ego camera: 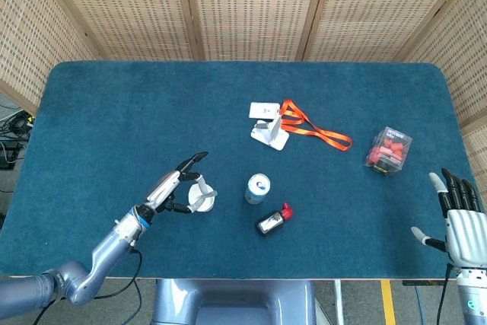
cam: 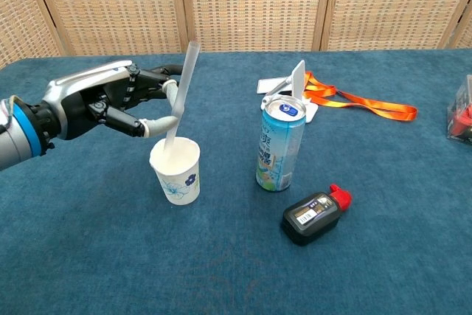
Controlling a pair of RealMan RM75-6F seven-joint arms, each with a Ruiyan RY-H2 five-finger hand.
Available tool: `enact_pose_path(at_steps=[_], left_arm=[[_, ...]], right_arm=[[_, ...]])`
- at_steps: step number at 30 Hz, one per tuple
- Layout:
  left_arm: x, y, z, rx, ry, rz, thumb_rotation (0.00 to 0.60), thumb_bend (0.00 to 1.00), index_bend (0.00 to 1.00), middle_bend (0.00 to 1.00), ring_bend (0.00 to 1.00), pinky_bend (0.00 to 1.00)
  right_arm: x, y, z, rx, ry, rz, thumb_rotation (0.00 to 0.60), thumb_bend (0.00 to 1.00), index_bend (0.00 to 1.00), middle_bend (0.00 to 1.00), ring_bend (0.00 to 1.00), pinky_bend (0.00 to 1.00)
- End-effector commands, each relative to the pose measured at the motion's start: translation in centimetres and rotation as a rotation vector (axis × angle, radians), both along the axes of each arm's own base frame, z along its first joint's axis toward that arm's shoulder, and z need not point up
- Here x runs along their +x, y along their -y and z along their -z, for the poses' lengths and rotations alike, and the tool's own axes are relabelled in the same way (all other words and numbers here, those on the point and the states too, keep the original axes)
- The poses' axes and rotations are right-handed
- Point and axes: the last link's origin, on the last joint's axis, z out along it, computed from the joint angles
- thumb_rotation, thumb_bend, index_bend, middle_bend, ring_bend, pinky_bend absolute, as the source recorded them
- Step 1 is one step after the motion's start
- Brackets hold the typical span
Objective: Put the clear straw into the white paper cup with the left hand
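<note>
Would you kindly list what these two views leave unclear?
- Straw bottom end: chest view, hidden inside the paper cup.
- Straw grip: left hand fingers are beside it; contact unclear in both views.
- Right hand: outside chest view.
- Red box: cut by chest view's right edge.

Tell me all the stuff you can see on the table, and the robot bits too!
table: one, dark blue cloth top.
paper cup: one, white with a blue flower, front left.
straw: one, clear, lower end in the cup, leaning.
can: one, light blue and white, upright, middle.
small bottle: one, black with a red cap, lying by the can.
lanyard: one, orange, with a white card.
box: one, clear, red pieces inside, right.
left hand: holds the straw.
right hand: open, table's right edge.
</note>
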Motion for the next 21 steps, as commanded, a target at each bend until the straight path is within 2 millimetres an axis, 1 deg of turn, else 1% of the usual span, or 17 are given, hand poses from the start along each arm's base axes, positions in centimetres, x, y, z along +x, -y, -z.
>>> enact_pose_path(at_steps=[1, 4, 6, 7, 9, 10, 11, 12, 14, 16, 18, 21], left_arm=[[-0.1, -0.5, 1.0, -0.017, -0.015, -0.012, 0.600, 0.41, 0.62, 0.00, 0.00, 0.00], [-0.6, -0.7, 1.7, -0.029, -0.047, -0.017, 0.600, 0.41, 0.59, 0.00, 0.00, 0.00], [-1.1, -0.7, 2.1, -0.031, -0.077, -0.022, 0.600, 0.40, 0.56, 0.00, 0.00, 0.00], [-1.2, -0.7, 2.2, -0.028, -0.081, -0.025, 0.600, 0.39, 0.52, 0.00, 0.00, 0.00], [-1.6, -0.6, 2.4, -0.031, -0.095, -0.032, 0.600, 0.38, 0.43, 0.00, 0.00, 0.00], [-1.7, -0.6, 2.4, -0.032, -0.097, -0.031, 0.600, 0.36, 0.35, 0.00, 0.00, 0.00], [-1.9, -0.6, 2.4, -0.031, -0.099, -0.029, 0.600, 0.34, 0.28, 0.00, 0.00, 0.00], [-2.0, -0.6, 2.4, -0.029, -0.103, -0.025, 0.600, 0.33, 0.23, 0.00, 0.00, 0.00], [-2.1, -0.6, 2.2, -0.022, -0.104, -0.018, 0.600, 0.27, 0.13, 0.00, 0.00, 0.00], [-2.1, -0.7, 1.8, -0.018, -0.099, -0.009, 0.599, 0.24, 0.09, 0.00, 0.00, 0.00], [-2.1, -0.7, 1.4, -0.015, -0.081, -0.007, 0.597, 0.23, 0.07, 0.00, 0.00, 0.00], [-1.9, -0.6, 1.0, -0.009, -0.061, 0.001, 0.596, 0.23, 0.06, 0.00, 0.00, 0.00]], right_arm=[[0.0, 0.0, 0.0, 0.000, 0.000, 0.000, 0.600, 0.06, 0.05, 0.00, 0.00, 0.00], [0.0, 0.0, 0.0, 0.000, 0.000, -0.001, 0.600, 0.06, 0.05, 0.00, 0.00, 0.00], [0.0, 0.0, 0.0, -0.001, 0.000, 0.000, 0.600, 0.06, 0.05, 0.00, 0.00, 0.00], [0.0, 0.0, 0.0, -0.002, 0.000, -0.001, 0.600, 0.06, 0.05, 0.00, 0.00, 0.00], [0.0, 0.0, 0.0, -0.004, 0.000, -0.001, 0.600, 0.06, 0.05, 0.00, 0.00, 0.00], [0.0, 0.0, 0.0, -0.004, 0.000, -0.001, 0.600, 0.06, 0.05, 0.00, 0.00, 0.00], [0.0, 0.0, 0.0, -0.004, -0.001, -0.001, 0.600, 0.06, 0.05, 0.00, 0.00, 0.00], [0.0, 0.0, 0.0, -0.004, -0.002, -0.001, 0.600, 0.06, 0.05, 0.00, 0.00, 0.00], [0.0, 0.0, 0.1, -0.004, -0.003, -0.003, 0.600, 0.06, 0.05, 0.00, 0.00, 0.00], [0.0, 0.0, 0.2, -0.003, -0.005, -0.004, 0.600, 0.06, 0.05, 0.00, 0.00, 0.00], [0.0, 0.0, 0.2, -0.004, -0.005, -0.005, 0.600, 0.06, 0.05, 0.00, 0.00, 0.00], [0.0, 0.0, 0.2, -0.004, -0.005, -0.005, 0.600, 0.06, 0.05, 0.00, 0.00, 0.00]])
